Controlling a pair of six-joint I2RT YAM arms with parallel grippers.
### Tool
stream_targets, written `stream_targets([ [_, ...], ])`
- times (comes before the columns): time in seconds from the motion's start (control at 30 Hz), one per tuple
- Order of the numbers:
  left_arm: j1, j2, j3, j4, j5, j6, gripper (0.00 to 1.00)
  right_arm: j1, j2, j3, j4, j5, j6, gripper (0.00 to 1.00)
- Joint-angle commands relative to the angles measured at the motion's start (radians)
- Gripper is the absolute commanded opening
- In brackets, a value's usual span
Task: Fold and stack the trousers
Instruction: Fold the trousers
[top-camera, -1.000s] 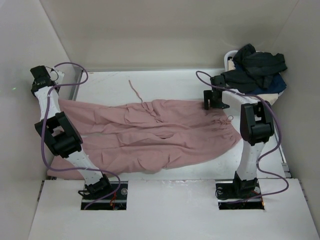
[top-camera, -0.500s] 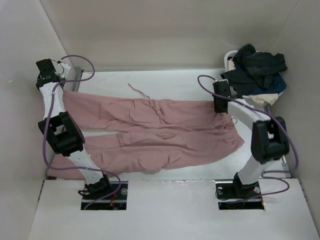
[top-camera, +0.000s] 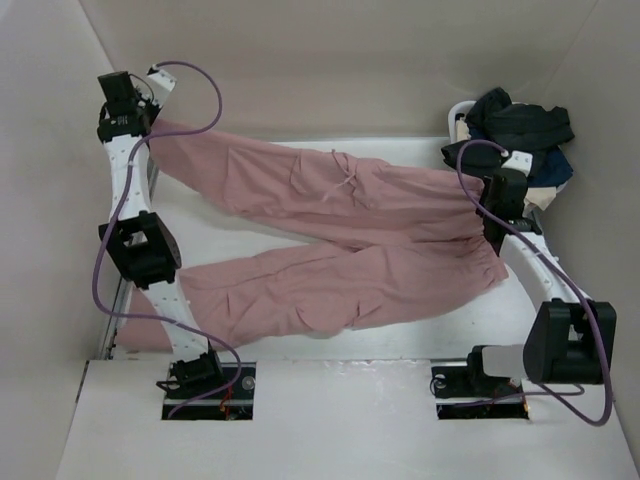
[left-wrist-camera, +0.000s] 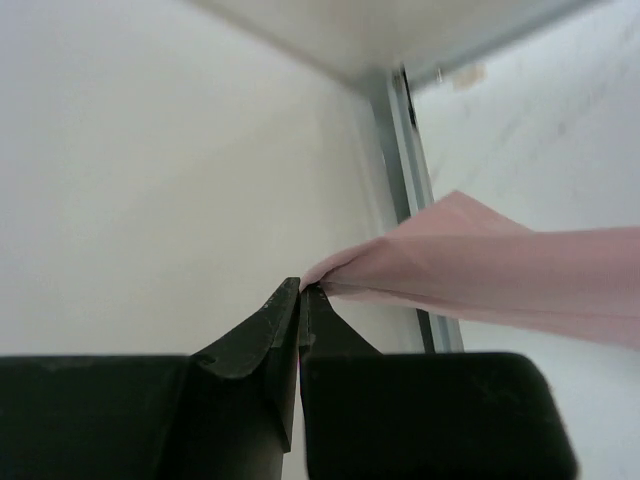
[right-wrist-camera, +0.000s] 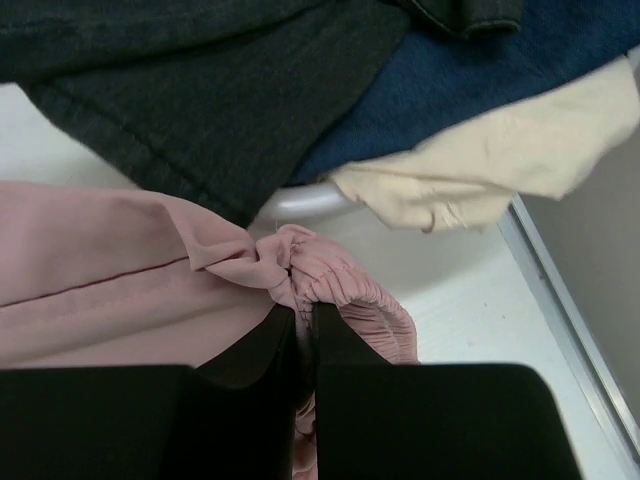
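Trousers (top-camera: 340, 190), one pair, held by two grippers (left-wrist-camera: 301, 292) (right-wrist-camera: 304, 310).

Enclosure: white table (top-camera: 228, 238), plain beige back wall (top-camera: 320, 70) and side walls, metal rail (left-wrist-camera: 408, 160) at table edge; even light.

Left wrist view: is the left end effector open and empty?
No, the left end effector is shut on a corner of the trousers.

I see plain dusty-pink trousers (top-camera: 330, 190) on my screen, a white counter (top-camera: 225, 235), a black garment (right-wrist-camera: 200, 90), a navy garment (right-wrist-camera: 500, 90), a cream cloth (right-wrist-camera: 480, 170).
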Motion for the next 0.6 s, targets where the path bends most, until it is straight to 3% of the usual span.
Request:
stream_targets([
  [0.0, 0.020, 0.090, 0.238, 0.068, -0.030, 0.033, 0.00, -0.039, 0.039, 0.110, 0.105, 0.010, -0.016, 0.00],
  [0.07, 0.017, 0.121, 0.309, 0.068, -0.029, 0.033, 0.00, -0.046, 0.047, 0.139, 0.105, -0.001, -0.016, 0.00],
  [0.17, 0.008, 0.058, 0.216, 0.097, -0.001, 0.025, 0.00, -0.046, 0.012, 0.112, 0.103, -0.035, -0.006, 0.00],
  [0.37, 0.022, -0.282, -0.281, 0.245, 0.046, 0.069, 0.01, -0.133, -0.186, -0.108, 0.123, -0.064, 0.036, 0.00],
  [0.57, 0.115, -0.678, -0.755, 0.009, 0.114, 0.247, 0.01, -0.231, -0.301, -0.227, 0.125, -0.220, 0.065, 0.01],
])
